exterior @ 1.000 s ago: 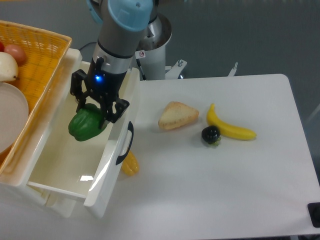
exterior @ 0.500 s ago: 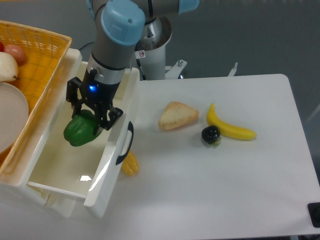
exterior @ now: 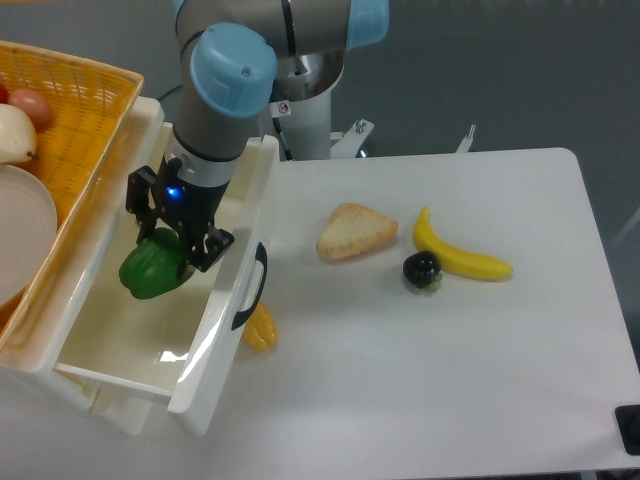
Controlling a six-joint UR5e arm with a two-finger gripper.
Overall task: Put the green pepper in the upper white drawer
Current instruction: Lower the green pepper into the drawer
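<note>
While a grey wall filled the background, a white table (exterior: 420, 380) carried a bread wedge (exterior: 356, 231), a banana (exterior: 462, 256) and a small black fruit (exterior: 421, 267) touching the banana. A yellow item (exterior: 260, 327) lay just beside the front of the upper white drawer (exterior: 215, 340), which stood pulled open at the table's left, with a woven basket (exterior: 80, 120) beside it. Over the drawer's interior, the gripper (exterior: 168, 243) was closed around the green pepper (exterior: 151, 267), its black fingers clamped on the pepper's upper part. The pepper hung just below the fingers, between the drawer walls; whether it touched the floor could not be told.
</note>
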